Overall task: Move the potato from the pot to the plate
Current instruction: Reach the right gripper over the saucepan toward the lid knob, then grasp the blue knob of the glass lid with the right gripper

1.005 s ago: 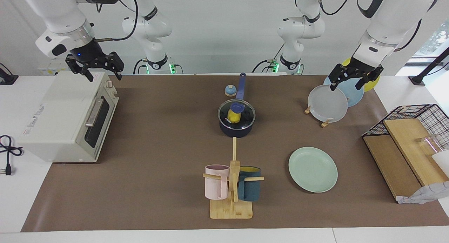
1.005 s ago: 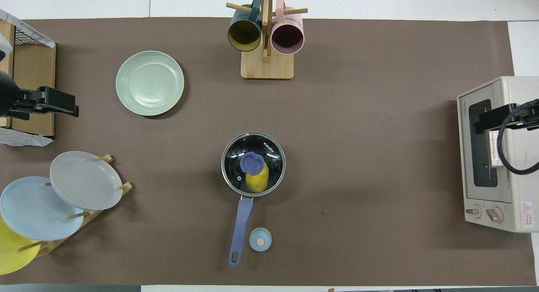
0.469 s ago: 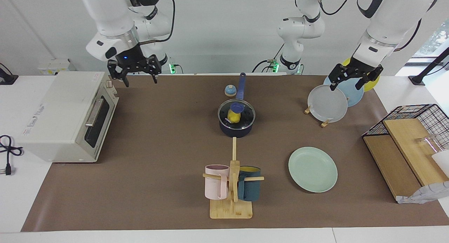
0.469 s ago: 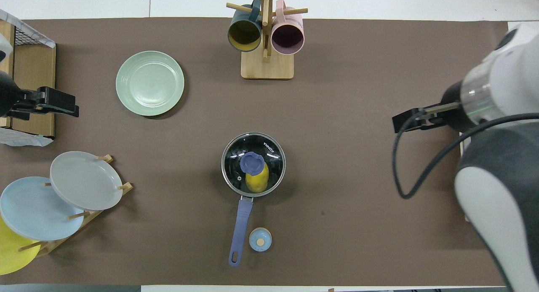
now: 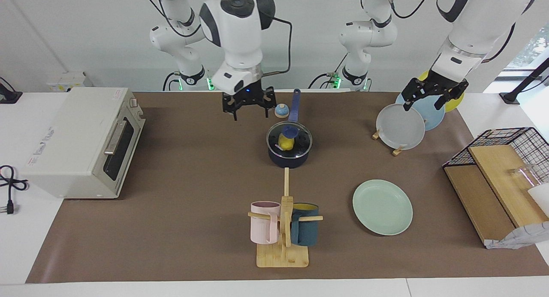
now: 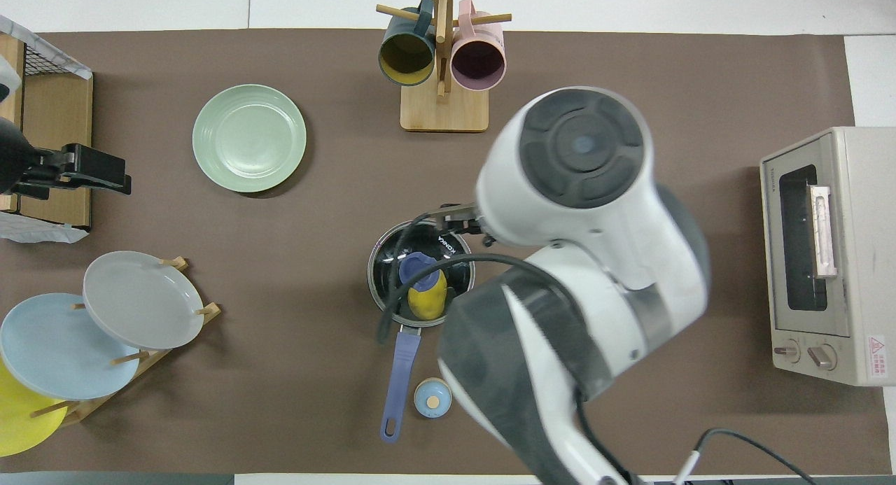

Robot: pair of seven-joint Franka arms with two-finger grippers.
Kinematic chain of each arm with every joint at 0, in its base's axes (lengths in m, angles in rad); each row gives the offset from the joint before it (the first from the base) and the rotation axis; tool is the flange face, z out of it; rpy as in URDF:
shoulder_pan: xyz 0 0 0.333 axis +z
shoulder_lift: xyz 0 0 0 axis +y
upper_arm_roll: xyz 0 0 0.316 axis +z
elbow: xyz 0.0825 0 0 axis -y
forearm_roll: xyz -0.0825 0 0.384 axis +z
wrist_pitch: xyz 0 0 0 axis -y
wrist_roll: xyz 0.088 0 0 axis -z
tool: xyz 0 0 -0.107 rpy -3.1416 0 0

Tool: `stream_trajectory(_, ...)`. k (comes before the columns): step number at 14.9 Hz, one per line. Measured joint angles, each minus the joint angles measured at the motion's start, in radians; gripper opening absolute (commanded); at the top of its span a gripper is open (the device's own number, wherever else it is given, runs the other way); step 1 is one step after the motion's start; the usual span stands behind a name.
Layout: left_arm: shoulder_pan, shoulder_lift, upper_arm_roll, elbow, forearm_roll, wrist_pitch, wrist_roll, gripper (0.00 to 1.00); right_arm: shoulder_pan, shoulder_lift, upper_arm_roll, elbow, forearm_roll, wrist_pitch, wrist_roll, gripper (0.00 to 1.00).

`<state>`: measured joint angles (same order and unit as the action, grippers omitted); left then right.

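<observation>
Closest to the robots, on the counter, a small blue knob sits just beside the pot's long handle. The right claw hangs in the air with its fingers spread and nothing between them; it is up over the pot's far rim, on the oven's side (in the overhead view the white arm covers part of the pot). The pot stands near the middle of the counter, its handle pointing toward the robots, and a glass lid with a blue knob lies on it. Through the lid one sees the potato, yellow, resting inside the pot.

Toward the left arm's end, a rack holds a grey, a light blue and a yellow plate on edge. The left claw waits high up beyond this rack, fingers spread, holding nothing.

Toward the right arm's end stands the white oven, door shut.

Farther from the robots than the pot lies the mint plate, with nothing on it. Beside it, a wooden mug stand carries a pink mug and a teal mug.
</observation>
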<state>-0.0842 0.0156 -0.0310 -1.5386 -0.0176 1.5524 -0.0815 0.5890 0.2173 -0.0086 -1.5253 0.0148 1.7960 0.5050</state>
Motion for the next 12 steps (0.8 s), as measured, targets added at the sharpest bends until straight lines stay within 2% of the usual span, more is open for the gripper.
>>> stream_trajectory(3,0.0,0.0,0.0,0.0,0.0,0.0,0.0,1.0,0.081,0.043,0.0,-0.021,0.0,0.084,0.062,1.0)
stream_trajectory(12,0.0,0.0,0.0,0.0,0.0,0.0,0.0,1.0,0.139,0.027,-0.002,-0.22,0.0,0.319,0.061,1.0)
